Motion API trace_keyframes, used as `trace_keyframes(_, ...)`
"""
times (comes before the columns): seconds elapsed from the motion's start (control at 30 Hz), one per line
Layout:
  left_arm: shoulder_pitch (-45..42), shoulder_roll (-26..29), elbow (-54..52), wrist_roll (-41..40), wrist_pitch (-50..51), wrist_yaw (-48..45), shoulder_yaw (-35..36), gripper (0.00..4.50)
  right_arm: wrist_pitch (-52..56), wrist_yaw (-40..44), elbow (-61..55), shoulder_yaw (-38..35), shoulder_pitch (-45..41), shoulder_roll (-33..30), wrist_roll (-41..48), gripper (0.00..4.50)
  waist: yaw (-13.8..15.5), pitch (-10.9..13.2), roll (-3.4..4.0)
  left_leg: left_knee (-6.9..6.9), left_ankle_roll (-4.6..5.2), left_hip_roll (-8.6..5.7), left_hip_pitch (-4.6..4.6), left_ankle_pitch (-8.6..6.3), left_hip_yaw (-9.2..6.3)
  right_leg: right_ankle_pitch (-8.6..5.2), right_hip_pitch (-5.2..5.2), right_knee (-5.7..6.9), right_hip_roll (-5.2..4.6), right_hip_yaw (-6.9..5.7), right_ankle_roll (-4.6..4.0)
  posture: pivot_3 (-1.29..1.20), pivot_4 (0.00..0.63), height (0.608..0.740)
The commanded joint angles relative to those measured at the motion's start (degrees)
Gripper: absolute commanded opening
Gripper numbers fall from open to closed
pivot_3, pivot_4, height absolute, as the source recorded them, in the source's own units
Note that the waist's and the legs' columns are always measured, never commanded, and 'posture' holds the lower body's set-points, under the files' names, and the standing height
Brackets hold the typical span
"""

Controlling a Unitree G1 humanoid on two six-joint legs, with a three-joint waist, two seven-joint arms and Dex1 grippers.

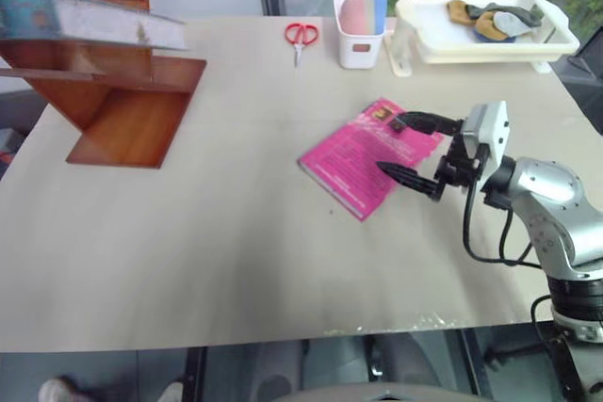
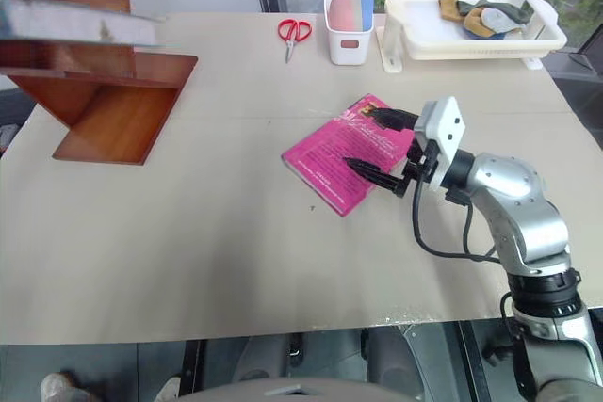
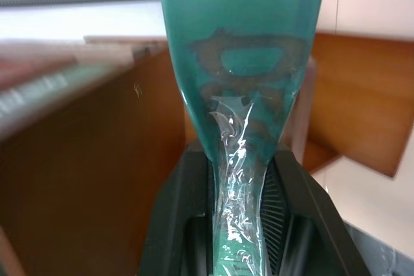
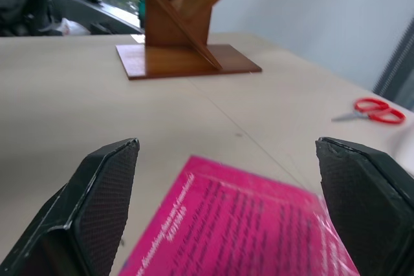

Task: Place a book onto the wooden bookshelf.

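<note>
Head view: right gripper [image 1: 411,148] jaws spread wide over the pink book [image 1: 367,157] on the table [image 1: 245,233]; teal book [image 1: 89,18] is held in the air at the wooden bookshelf [image 1: 122,101]. Left wrist view: left gripper [image 3: 240,224] clamped on the teal book's edge, bookshelf behind. Right wrist view: scissors [image 4: 374,110] beyond the pink book.

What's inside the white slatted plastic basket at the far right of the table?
In the white slatted plastic basket: crumpled tan and grey cloths. Anything beneath them is covered.

Bookshelf [image 1: 122,110] at table's [image 1: 236,251] far left — scissors [image 1: 301,35] to its right.
</note>
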Motion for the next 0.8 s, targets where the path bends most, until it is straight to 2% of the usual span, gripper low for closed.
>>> trace_keyframes(0.03,-1.3,-1.8,10.2,6.4,-5.1,4.3,-3.2,0.55,-0.5,-1.5,-3.3,0.3,-3.7,1.2,0.5,4.5,0.0,0.0,0.02,0.0,0.0,0.0,0.01,0.0,0.01,0.0,-0.06,0.13,0.0,0.02,0.0,0.0,0.15,0.74)
trace_keyframes(0.27,-7.4,-6.5,20.5,7.3,-8.1,4.5,-5.7,0.55,2.1,-5.3,-7.5,2.0,-6.6,3.6,0.8,4.5,-1.4,0.0,0.06,0.59,0.0,0.17,0.23,0.01,0.2,-0.01,-0.11,0.97,0.15,0.23,-0.01,0.0,0.15,0.74)
trace_keyframes(0.3,-8.0,-6.8,21.4,7.1,-8.1,4.2,-5.6,1.51,2.4,-5.5,-7.8,2.2,-6.6,3.7,0.8,4.5,-1.6,0.0,0.07,0.65,0.0,0.2,0.24,0.01,0.2,-0.01,-0.11,1.06,0.18,0.24,-0.01,0.0,0.15,0.74)
trace_keyframes(0.47,-9.1,-6.3,23.5,6.4,-11.1,5.0,-4.6,3.6,2.9,-5.5,-7.9,2.1,-6.7,3.7,1.1,4.5,-1.5,0.0,-0.04,0.95,-0.01,0.39,0.18,0.01,0.27,0.0,-0.23,1.38,0.35,0.38,-0.02,0.0,0.15,0.74)
trace_keyframes(0.53,-8.6,-5.7,23.8,3.1,-12.2,4.4,-2.0,3.6,2.6,-5.1,-7.0,2.0,-6.8,3.5,0.9,4.5,-1.4,0.0,-0.06,1.0,-0.01,0.39,0.13,0.01,0.29,0.0,-0.23,1.37,0.34,0.4,-0.02,0.0,0.15,0.74)
trace_keyframes(0.67,-6.5,-6.9,20.3,-10.4,-8.7,-3.4,6.6,3.6,2.1,-4.0,-5.4,1.7,-6.8,3.2,0.9,4.5,-1.4,0.0,-0.12,1.02,-0.01,0.4,0.06,0.01,0.29,0.0,-0.27,1.37,0.34,0.4,-0.02,0.0,0.15,0.74)
trace_keyframes(0.73,-4.3,-7.9,14.3,-18.5,0.8,-6.5,12.2,3.6,1.9,-3.5,-4.5,1.5,-7.0,3.1,0.8,4.5,-1.4,0.0,-0.11,1.02,-0.01,0.41,0.08,0.01,0.3,0.0,-0.28,1.39,0.34,0.4,-0.03,0.0,0.15,0.74)
trace_keyframes(0.8,-1.2,-8.3,5.3,-27.2,16.5,-9.1,17.7,3.6,2.0,-3.0,-3.7,1.4,-7.3,3.0,1.0,4.5,-1.4,0.0,-0.12,1.02,-0.01,0.43,0.09,0.01,0.29,0.0,-0.28,1.44,0.34,0.39,-0.03,0.0,0.15,0.74)
